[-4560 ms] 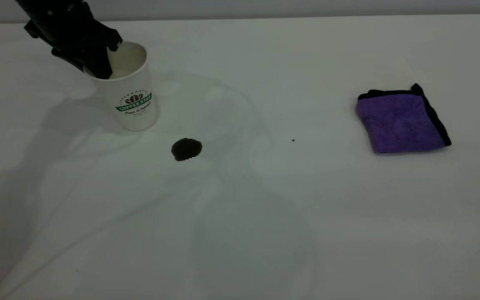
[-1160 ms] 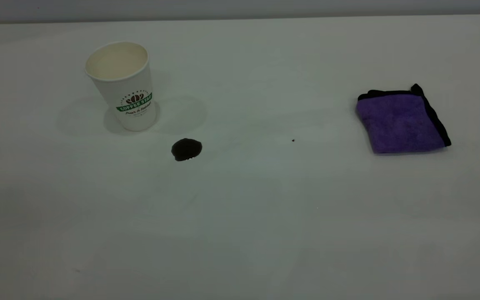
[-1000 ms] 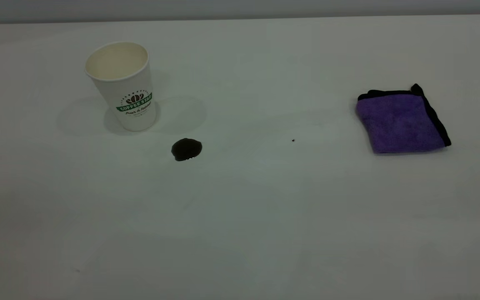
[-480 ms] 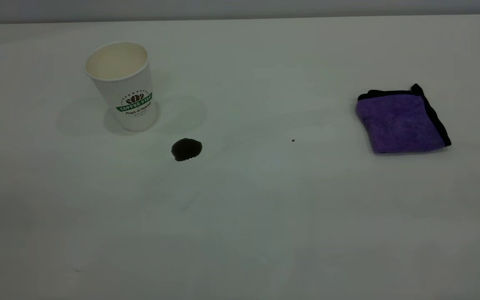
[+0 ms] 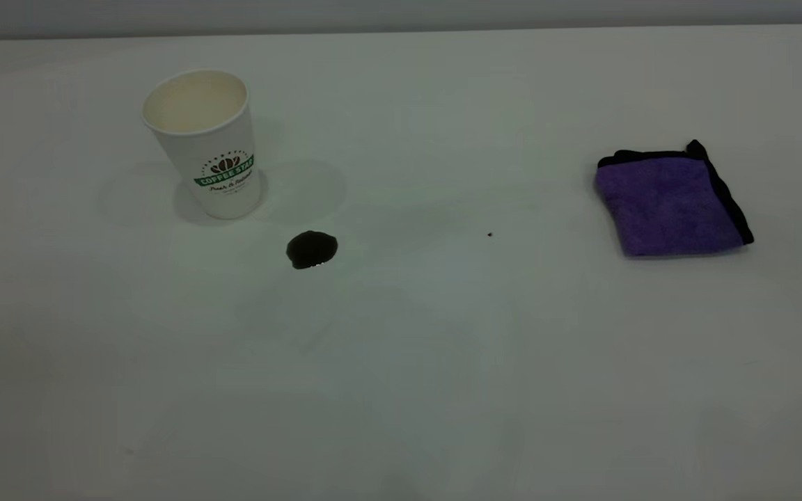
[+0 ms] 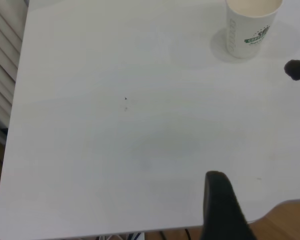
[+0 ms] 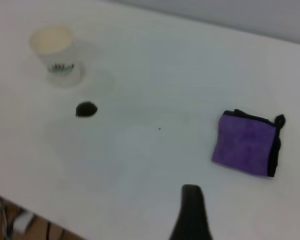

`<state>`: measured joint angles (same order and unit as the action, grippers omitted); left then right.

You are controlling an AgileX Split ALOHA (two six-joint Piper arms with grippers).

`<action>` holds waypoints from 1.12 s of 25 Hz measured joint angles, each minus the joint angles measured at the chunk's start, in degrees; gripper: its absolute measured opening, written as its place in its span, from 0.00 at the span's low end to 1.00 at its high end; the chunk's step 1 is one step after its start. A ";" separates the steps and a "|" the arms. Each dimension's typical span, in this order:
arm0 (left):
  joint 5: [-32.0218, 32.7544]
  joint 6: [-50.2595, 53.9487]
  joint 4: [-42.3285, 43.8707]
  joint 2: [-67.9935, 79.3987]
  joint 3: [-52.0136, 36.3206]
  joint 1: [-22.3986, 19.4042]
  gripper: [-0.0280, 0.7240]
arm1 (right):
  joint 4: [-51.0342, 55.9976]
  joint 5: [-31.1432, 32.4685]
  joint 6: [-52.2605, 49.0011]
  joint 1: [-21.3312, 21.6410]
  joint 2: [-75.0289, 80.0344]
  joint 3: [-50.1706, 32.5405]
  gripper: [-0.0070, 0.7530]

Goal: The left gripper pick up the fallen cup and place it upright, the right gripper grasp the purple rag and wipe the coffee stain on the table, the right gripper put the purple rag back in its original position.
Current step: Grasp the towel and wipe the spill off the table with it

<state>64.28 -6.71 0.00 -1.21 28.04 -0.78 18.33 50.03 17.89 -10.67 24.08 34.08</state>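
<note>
The cup (image 5: 207, 142) stands upright at the back left of the table (image 5: 401, 362), mouth up, logo facing the front. The coffee stain (image 5: 312, 249) lies just in front and to the right of it. The purple rag (image 5: 672, 202) lies folded flat at the right. Neither gripper shows in the exterior view. In the left wrist view a dark part of my left gripper (image 6: 217, 205) hangs over the table's edge, far from the cup (image 6: 251, 26) and stain (image 6: 297, 69). In the right wrist view part of my right gripper (image 7: 191, 212) is high above the table, short of the rag (image 7: 246, 144).
A tiny dark speck (image 5: 489, 234) lies between the stain and the rag. The table's edge and the floor beyond it (image 6: 285, 220) show in the left wrist view. The right wrist view also holds the cup (image 7: 56, 54) and the stain (image 7: 86, 109).
The left gripper, which held the cup's rim 4.6 s ago, has let go and left the exterior view. Over the last second the cup, stain and rag have not moved.
</note>
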 joint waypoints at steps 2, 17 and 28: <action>0.00 0.00 0.00 0.00 0.00 0.00 0.65 | 2.19 -1.26 3.73 0.00 7.77 1.63 0.91; 0.01 0.00 0.00 0.00 0.00 0.00 0.65 | 5.44 -12.59 12.97 0.00 68.94 18.69 0.85; 0.01 0.00 0.00 0.00 0.00 0.00 0.65 | -15.94 -6.94 -6.43 0.00 103.44 44.65 0.79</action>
<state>64.29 -6.71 0.00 -1.21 28.04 -0.78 2.39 43.09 11.46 -10.67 127.52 78.73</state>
